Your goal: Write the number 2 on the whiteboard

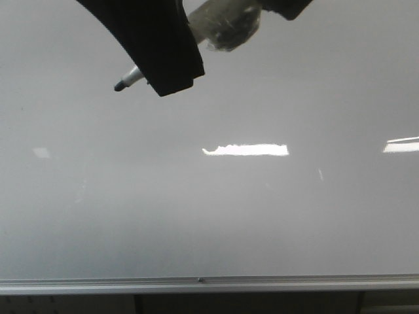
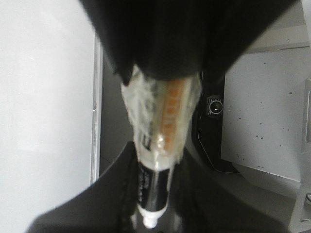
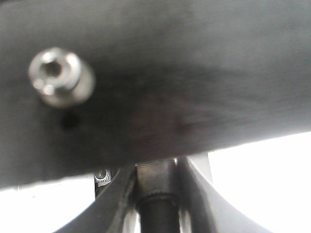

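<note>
Whiteboard (image 1: 209,216) blank before us, left pincer (image 1: 171,77) clamped on our taped marker (image 1: 134,77) near its far edge, right pincer's (image 3: 155,213) grip unclear.

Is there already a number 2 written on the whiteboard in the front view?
No, the whiteboard shows only bright light reflections, and the marker tip is not yet touching it.

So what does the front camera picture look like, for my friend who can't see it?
A black gripper at the top holds a marker, tip pointing left, over a blank whiteboard. Bright light streaks shine on it.
</note>
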Motion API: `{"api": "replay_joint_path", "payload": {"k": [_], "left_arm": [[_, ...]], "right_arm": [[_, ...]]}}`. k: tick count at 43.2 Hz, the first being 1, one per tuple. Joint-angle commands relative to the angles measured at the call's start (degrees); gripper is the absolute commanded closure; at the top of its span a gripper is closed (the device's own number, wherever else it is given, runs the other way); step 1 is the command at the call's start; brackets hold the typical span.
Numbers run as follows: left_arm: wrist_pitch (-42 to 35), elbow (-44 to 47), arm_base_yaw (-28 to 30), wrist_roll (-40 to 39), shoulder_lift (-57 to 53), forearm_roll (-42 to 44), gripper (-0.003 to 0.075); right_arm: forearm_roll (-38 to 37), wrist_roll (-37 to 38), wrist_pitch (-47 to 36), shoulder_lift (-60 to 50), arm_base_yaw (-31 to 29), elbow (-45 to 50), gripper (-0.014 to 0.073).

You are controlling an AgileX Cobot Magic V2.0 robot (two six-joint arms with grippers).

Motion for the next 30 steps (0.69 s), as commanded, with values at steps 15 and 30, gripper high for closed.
{"api": "replay_joint_path", "payload": {"k": [15,30], "left_arm": [[-2.33,-1.84,0.55,-5.14,-4.57,-0.49,0.024],[-3.21,-0.78,10.27,-12.53,-14.19,-0.93,0.0241]], "right_arm": [[0.66,1.03,-2.01,-1.54,-0.38,-2.15,0.0577],[-16.59,19.42,2.35,-7.69,-5.65,-1.89,0.0577]]}}
